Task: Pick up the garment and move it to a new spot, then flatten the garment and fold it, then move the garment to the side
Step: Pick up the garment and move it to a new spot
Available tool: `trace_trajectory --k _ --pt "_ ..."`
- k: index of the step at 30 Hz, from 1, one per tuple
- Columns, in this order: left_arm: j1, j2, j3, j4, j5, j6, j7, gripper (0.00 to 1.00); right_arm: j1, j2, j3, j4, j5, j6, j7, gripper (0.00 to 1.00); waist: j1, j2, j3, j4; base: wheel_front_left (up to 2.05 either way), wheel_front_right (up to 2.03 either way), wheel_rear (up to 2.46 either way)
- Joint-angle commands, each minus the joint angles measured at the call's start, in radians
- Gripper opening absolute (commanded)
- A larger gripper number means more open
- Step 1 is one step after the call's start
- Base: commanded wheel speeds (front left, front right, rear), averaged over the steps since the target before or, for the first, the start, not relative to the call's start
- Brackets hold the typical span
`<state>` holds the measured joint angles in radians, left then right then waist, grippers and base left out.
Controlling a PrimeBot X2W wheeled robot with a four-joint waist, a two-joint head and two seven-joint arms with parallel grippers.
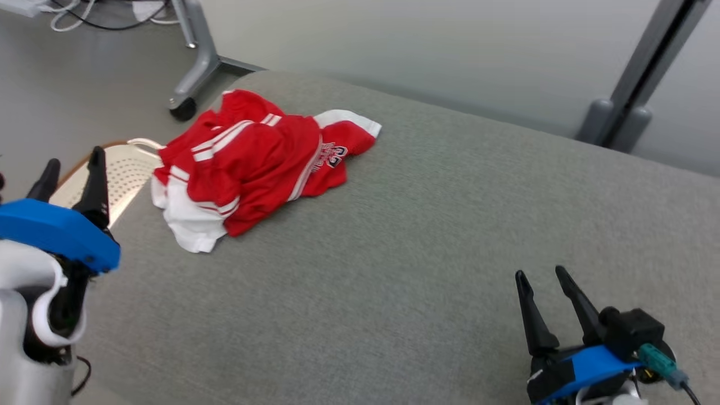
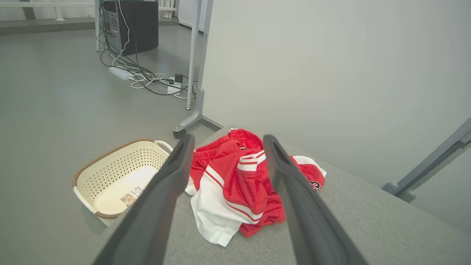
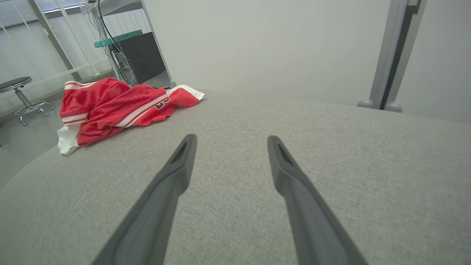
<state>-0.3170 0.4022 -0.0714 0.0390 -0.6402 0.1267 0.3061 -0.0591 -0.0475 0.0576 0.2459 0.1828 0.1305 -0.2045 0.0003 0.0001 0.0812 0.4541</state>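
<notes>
Garment (image 1: 253, 163) on table (image 1: 405, 253) — basket (image 2: 121, 165) in left wrist view, stool (image 3: 14, 83) in right — both jaws wide.

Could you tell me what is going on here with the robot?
A red and white garment lies crumpled near the left edge of the grey table, untouched. Both grippers are open and empty: the left gripper points toward it, while the right gripper sits well away. Nothing is picked up yet.
</notes>
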Motion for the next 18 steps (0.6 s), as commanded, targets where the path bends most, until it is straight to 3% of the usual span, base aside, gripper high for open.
trace_trajectory --k 1,10,18 --pt "-0.033 0.007 0.01 0.018 -0.01 -0.004 0.014 1.0 -0.019 -0.005 0.0 -0.012 -0.007 0.0 0.004 1.0 -0.0003 -0.0001 0.014 -0.018 0.0 0.0 0.0" --pt "-0.15 0.091 0.099 0.218 -0.106 -0.012 0.123 1.0 -0.063 -0.006 -0.006 -0.092 -0.061 0.0 0.045 1.0 -0.0003 -0.0001 0.147 -0.199 0.0 0.0 0.0" --pt "-0.09 0.161 0.155 0.325 -0.148 -0.005 0.186 1.0 -0.079 -0.005 -0.007 -0.141 -0.071 0.0 0.067 1.0 -0.0003 -0.0001 0.218 -0.341 0.0 0.0 0.0"
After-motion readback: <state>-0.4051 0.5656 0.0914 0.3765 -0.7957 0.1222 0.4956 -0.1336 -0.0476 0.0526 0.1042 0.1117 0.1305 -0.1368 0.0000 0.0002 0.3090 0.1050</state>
